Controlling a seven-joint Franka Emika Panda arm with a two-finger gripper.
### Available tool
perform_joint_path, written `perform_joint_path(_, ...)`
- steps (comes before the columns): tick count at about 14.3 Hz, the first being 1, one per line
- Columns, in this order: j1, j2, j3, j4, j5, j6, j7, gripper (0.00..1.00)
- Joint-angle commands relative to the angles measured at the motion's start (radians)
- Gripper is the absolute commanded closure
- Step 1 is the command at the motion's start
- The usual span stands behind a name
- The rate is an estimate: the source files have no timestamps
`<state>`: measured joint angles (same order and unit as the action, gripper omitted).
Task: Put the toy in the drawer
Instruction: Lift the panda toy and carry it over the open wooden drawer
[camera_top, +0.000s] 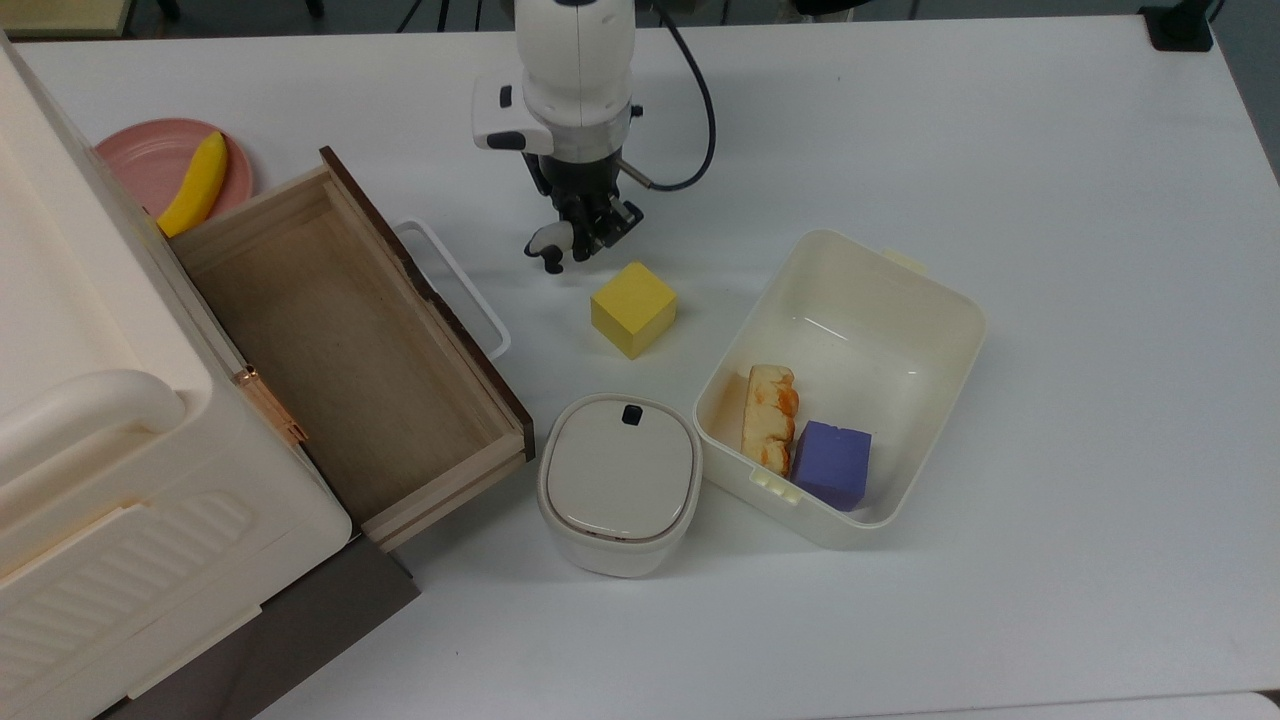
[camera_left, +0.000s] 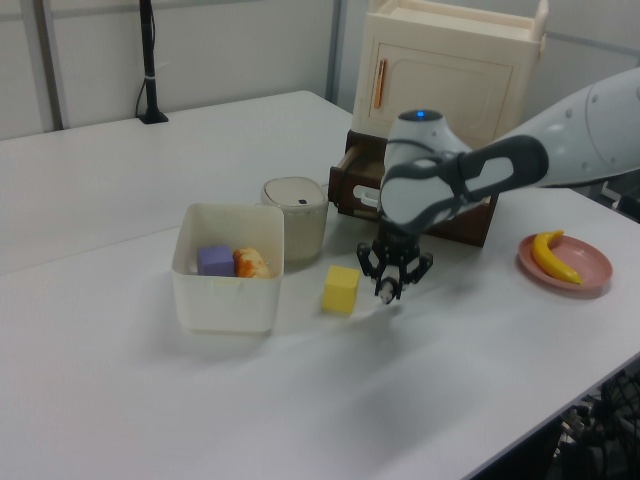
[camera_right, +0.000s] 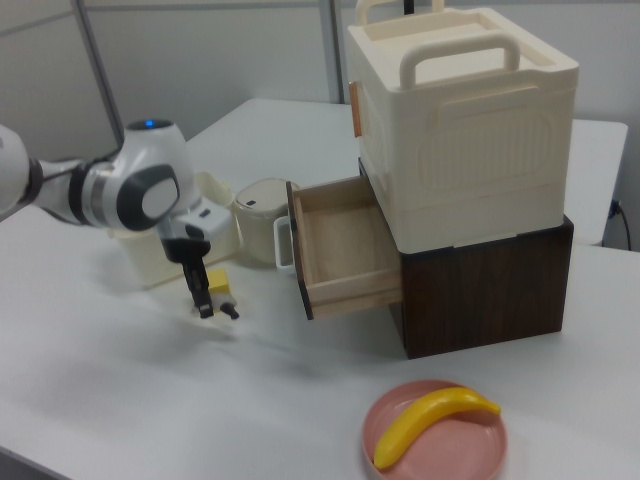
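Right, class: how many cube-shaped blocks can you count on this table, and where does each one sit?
2. The yellow cube sits on the bare table beside the cream tub; the purple cube lies inside that tub, next to an orange-and-white item. None looks hidden.

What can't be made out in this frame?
- Whether the toy has left the table: top view, the gripper covers most of it.
- Toy's shape: left view, too small between the fingers.
- Back of the drawer: top view, hidden under the cream case.
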<state>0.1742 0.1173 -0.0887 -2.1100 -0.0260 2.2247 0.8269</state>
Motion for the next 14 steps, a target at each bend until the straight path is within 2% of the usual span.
perform_joint_path(1, 0.005, -0.027, 0.006, 0.129, 0.029, -0.147, -0.081, 0.87)
perform_joint_path(4, -0.010, -0.021, -0.003, 0.310, 0.121, -0.261, -0.138, 0.87)
perform_joint_path(6, -0.025, -0.012, -0.011, 0.401, 0.143, -0.283, -0.146, 0.85)
perform_joint_path(9, -0.050, 0.018, -0.017, 0.467, 0.132, -0.270, -0.150, 0.82)
perform_joint_path(14, -0.090, 0.070, -0.101, 0.525, 0.129, -0.146, -0.169, 0.82)
